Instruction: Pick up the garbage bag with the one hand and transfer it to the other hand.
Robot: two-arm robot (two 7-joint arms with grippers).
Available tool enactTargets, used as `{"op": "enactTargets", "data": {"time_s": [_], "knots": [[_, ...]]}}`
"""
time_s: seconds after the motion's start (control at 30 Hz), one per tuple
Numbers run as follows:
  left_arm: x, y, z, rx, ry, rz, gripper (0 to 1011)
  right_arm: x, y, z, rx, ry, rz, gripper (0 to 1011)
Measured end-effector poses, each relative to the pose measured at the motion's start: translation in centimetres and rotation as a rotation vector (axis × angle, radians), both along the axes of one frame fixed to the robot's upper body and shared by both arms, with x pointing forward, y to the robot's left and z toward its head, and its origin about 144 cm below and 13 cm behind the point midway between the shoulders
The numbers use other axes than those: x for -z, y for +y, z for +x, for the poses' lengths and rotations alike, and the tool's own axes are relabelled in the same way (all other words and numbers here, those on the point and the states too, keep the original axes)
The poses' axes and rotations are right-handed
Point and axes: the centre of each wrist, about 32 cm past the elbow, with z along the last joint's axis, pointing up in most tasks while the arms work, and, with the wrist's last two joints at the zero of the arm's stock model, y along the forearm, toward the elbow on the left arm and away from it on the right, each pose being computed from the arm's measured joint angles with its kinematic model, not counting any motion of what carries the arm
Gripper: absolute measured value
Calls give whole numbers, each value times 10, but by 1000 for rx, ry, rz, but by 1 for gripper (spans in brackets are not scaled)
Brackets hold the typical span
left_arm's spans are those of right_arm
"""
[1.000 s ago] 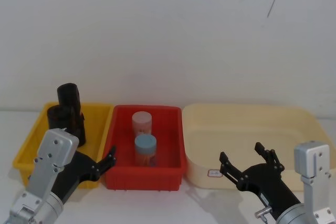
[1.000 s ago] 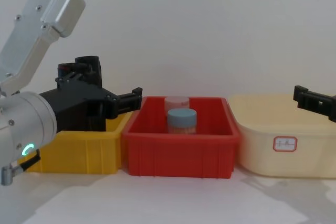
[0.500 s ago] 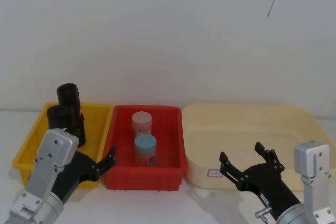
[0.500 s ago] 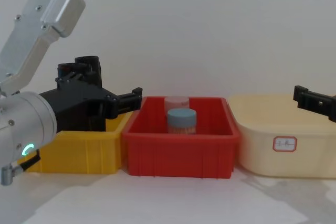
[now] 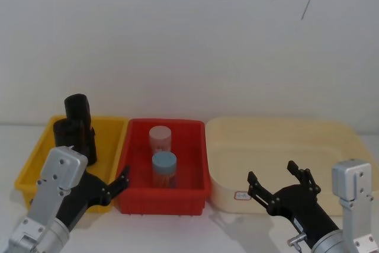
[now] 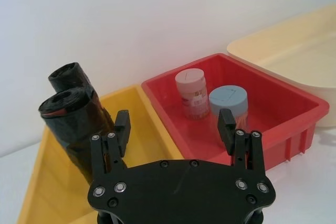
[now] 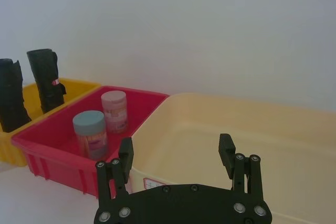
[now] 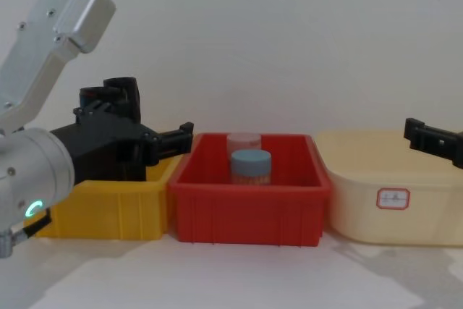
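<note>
Black and glossy, the garbage bag (image 5: 72, 137) is standing almost upright in the yellow bin (image 5: 34, 157), its long axis rising from the bin floor, just in front of a second black roll (image 5: 77, 106). The left gripper (image 6: 174, 124), the nearer one, is hovering at the bin's front edge with its fingers spread and empty. The bag is sitting ahead of it and to its left. The right gripper (image 5: 271, 172), also spread, is hanging well apart by the cream tub (image 5: 337, 140).

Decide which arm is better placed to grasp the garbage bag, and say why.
Left. The left gripper is open, facing the garbage bag in the yellow bin; the right gripper sits before the cream tub, farther off.
</note>
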Motion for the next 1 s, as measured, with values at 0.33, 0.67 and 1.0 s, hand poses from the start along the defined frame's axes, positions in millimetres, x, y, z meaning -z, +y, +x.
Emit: {"op": "enactTargets", "data": {"time_s": [0.33,0.67,1.0], "knots": [[2,14,-11,-10,-3,17,1000,0,0,0,0,0,0,1001],[2,31,-20,-40,2,11,1000,0,0,0,0,0,0,1001],[-1,44,-17,-91,8,-28,1001,0,0,0,0,0,0,1001]]}}
